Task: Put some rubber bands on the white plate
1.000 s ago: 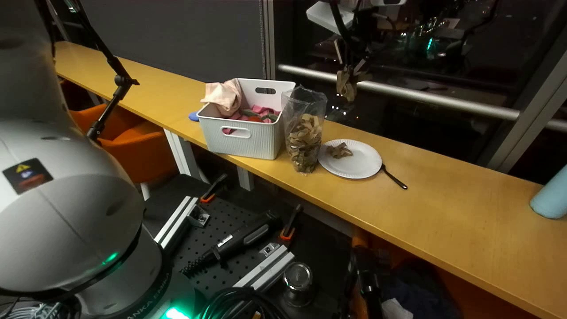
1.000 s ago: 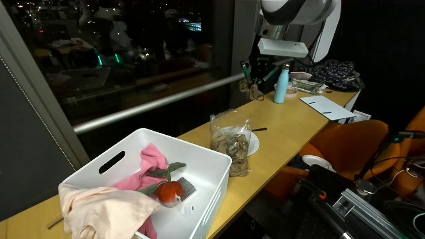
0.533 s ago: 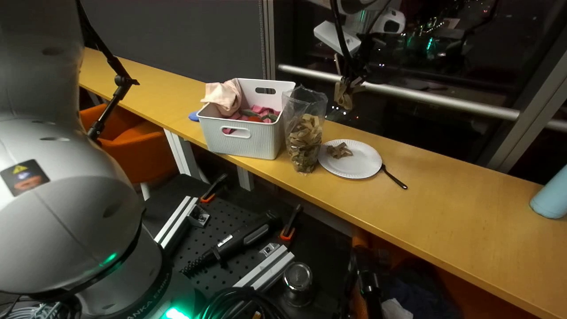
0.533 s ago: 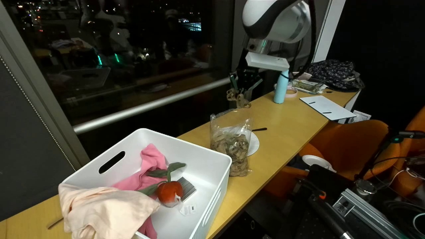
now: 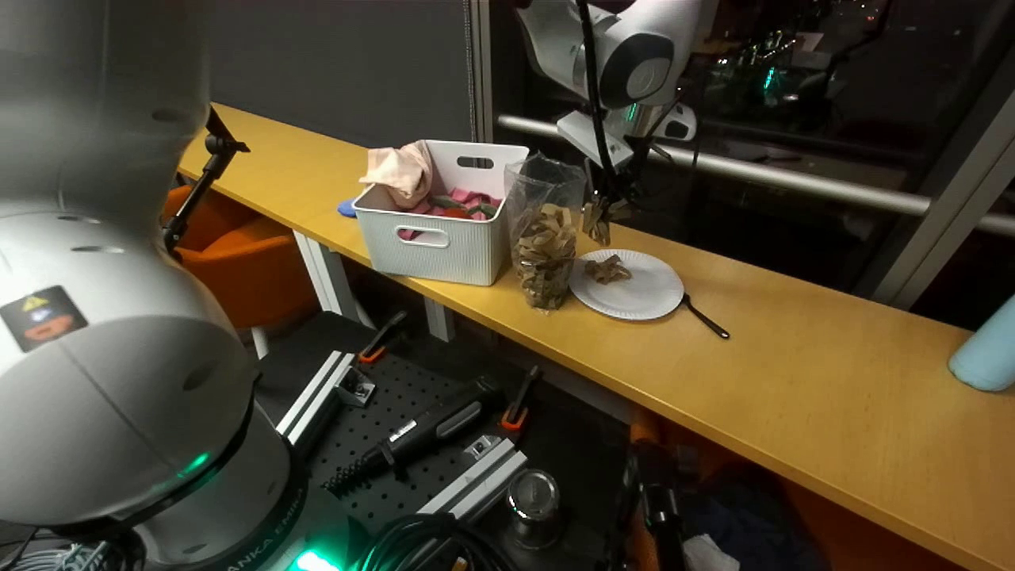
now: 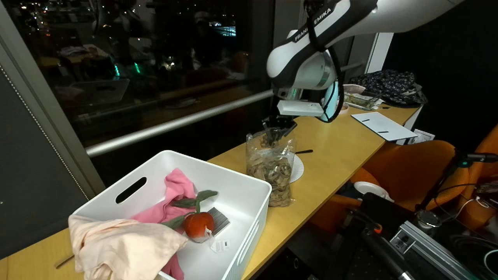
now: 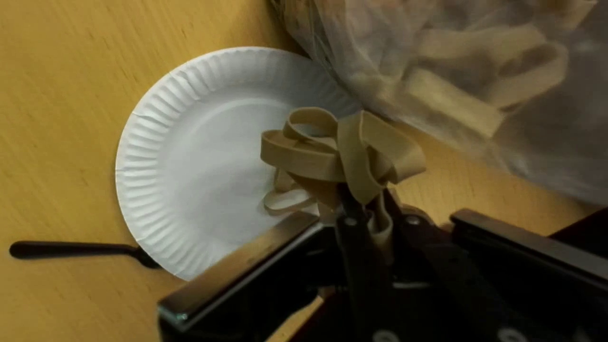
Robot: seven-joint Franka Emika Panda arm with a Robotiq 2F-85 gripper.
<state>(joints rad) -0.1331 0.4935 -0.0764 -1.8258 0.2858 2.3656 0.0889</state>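
Observation:
A white paper plate lies on the wooden table; it also shows in the wrist view and partly behind the bag in an exterior view. A small pile of tan rubber bands is on its bag side. My gripper is shut on a bunch of rubber bands, which hangs above the plate's edge near the bag. A clear bag of rubber bands stands upright beside the plate. In an exterior view the gripper is partly behind the bag's top.
A white bin with cloths and a toy fruit stands beside the bag. A black utensil lies partly under the plate's rim. A blue bottle stands farther along the table. A window rail runs behind.
My gripper has come down with the held rubber bands, from high above the table to just above the plate, close to the bag. The plate, bag and bin have not moved.

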